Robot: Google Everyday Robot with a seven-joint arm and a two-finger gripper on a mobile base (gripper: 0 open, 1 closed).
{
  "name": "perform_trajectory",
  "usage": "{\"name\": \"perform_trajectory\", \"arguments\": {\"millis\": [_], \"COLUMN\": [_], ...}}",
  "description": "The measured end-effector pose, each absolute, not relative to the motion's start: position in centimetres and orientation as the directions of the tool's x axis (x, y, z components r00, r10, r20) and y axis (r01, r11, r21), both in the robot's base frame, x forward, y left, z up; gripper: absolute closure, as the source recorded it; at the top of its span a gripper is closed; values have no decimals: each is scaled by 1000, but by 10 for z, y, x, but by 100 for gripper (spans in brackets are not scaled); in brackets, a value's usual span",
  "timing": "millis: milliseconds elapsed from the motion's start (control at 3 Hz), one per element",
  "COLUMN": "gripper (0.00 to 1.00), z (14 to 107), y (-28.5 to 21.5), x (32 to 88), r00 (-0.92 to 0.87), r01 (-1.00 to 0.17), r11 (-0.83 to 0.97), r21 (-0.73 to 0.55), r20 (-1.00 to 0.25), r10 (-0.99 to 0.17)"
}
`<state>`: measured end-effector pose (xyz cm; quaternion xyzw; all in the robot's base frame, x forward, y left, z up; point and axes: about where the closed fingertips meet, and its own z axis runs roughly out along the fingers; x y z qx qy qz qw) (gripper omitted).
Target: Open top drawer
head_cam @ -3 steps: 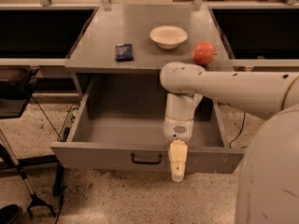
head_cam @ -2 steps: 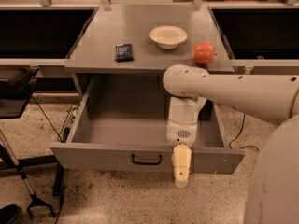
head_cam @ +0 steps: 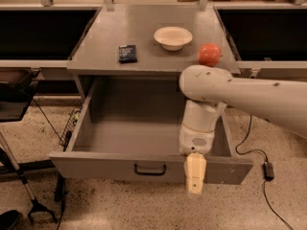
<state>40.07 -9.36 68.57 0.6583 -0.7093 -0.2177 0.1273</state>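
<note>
Lower centre of frame, wide grey top drawer (head_cam: 96,164) w/ small black handle (head_cam: 150,169) sits pulled well out. Cream robot hand (head_cam: 195,174) hangs pointing down across drawer front, right of handle; apart or together, can't tell. Grey worktop (head_cam: 96,47) above carries round cream bowl (head_cam: 173,36), orange-red ball (head_cam: 209,54), dark flat packet (head_cam: 127,53).

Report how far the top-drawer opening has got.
Done: the top drawer stands pulled far out, its grey interior exposed. In hand: the pincer hangs before the drawer front, right of the black handle and apart from it. Left: probably nothing beyond drawing the arm away.
</note>
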Motion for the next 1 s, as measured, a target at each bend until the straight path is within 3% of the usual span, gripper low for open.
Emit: {"name": "perform_trajectory", "arguments": {"millis": [667,1000], "gripper": [0,0], "z": [732,733], "y": [-120,-122], "x": [401,402], "r00": [-140,-140], "r01": [-974,-976], "r11": [83,86], "r21": [210,199], "r20": [-269,-273], "r10": [-953,-952]}}
